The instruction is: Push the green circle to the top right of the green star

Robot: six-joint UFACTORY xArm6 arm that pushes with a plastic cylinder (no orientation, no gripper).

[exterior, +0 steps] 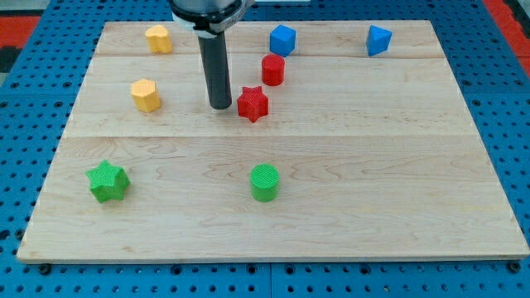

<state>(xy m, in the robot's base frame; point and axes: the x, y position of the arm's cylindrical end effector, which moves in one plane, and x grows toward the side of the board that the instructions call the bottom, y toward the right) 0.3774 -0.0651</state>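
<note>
My tip (220,107) beside red star (252,103).

Bright, even light over the board (331,207); picture sharp edge to edge; soft short shadows hug each block's base; the rod (219,70) carries a pale sheen down its side; no harsh glare, no blur.

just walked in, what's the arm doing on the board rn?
My tip sits near the view's top centre, just left of the red star, not on target yet. The green circle lies well below it, untouched, far to the view's right of the green star and level with it. It needs to end up above-right of that star.
</note>
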